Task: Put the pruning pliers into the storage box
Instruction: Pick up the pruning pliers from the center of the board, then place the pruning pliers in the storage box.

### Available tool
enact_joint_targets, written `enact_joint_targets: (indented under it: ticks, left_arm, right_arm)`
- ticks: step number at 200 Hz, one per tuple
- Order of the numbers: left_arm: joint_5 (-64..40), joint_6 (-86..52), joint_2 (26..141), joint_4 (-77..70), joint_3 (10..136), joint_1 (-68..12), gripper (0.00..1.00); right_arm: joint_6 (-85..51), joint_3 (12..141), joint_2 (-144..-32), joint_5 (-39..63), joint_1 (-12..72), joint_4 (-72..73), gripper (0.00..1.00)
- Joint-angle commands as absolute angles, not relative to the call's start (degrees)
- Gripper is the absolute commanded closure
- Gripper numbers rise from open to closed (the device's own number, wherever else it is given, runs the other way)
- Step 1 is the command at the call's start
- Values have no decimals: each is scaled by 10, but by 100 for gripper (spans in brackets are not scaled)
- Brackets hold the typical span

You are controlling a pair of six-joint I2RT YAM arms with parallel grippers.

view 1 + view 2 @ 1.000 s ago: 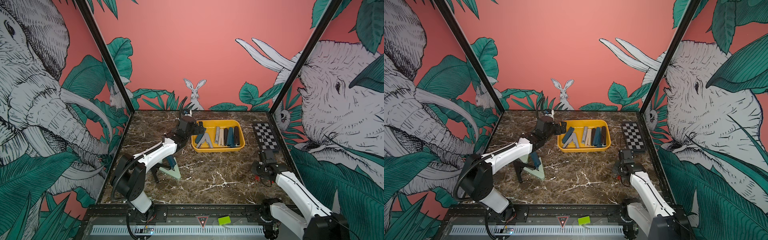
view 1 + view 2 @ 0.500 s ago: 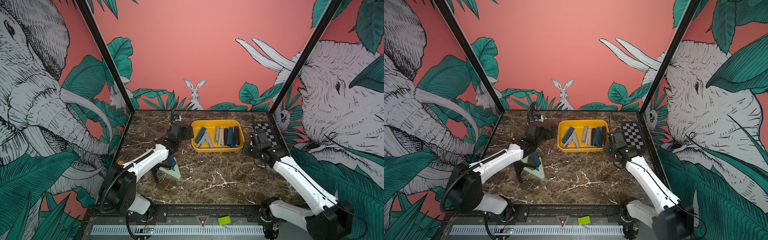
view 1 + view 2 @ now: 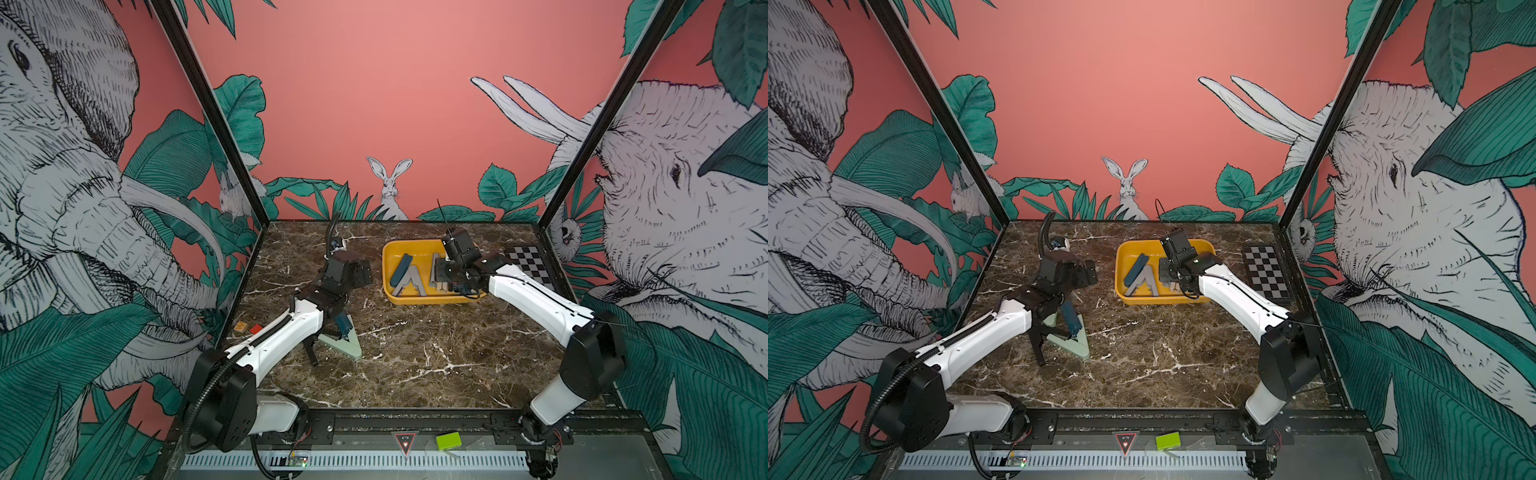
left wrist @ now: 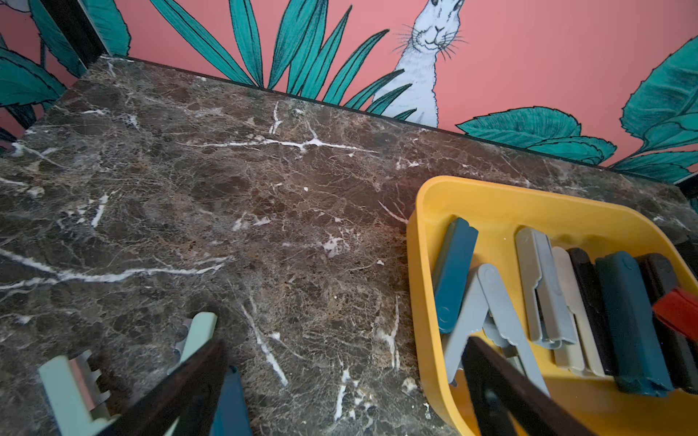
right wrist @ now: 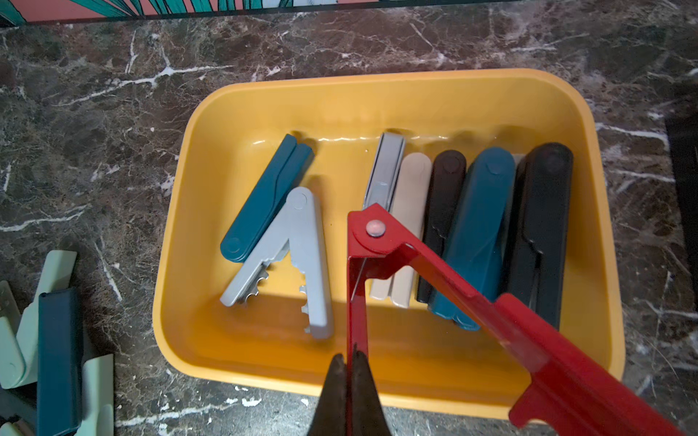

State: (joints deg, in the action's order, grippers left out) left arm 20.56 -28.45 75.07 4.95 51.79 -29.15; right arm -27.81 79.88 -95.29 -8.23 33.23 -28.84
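Red pliers (image 5: 381, 241) are now hanging over the box (image 5: 377, 90), pinched by the right end effector (image 5: 349, 362), just carried in from the near desk (image 3: 415, 353), awaiting release, while the wide-open left end effector (image 3: 357, 272) is retreating empty.

Top views overlook everything from front; wrist views closely share the storage box (image 5: 377, 87).

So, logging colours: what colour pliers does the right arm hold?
Red pliers; clearest in the right wrist view.
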Motion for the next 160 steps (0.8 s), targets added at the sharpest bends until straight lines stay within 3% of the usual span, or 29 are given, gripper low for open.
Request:
enact_joint_targets:
  ticks: [1,160]
  left_arm:
    - [220,-285,730,65,504,-284,1]
    - [222,-293,720,76,487,-277,1]
  right_arm:
    - [-248,832,-986,-104,335,-251,100]
    - [-363,930,-1145,-138,355,-211,100]
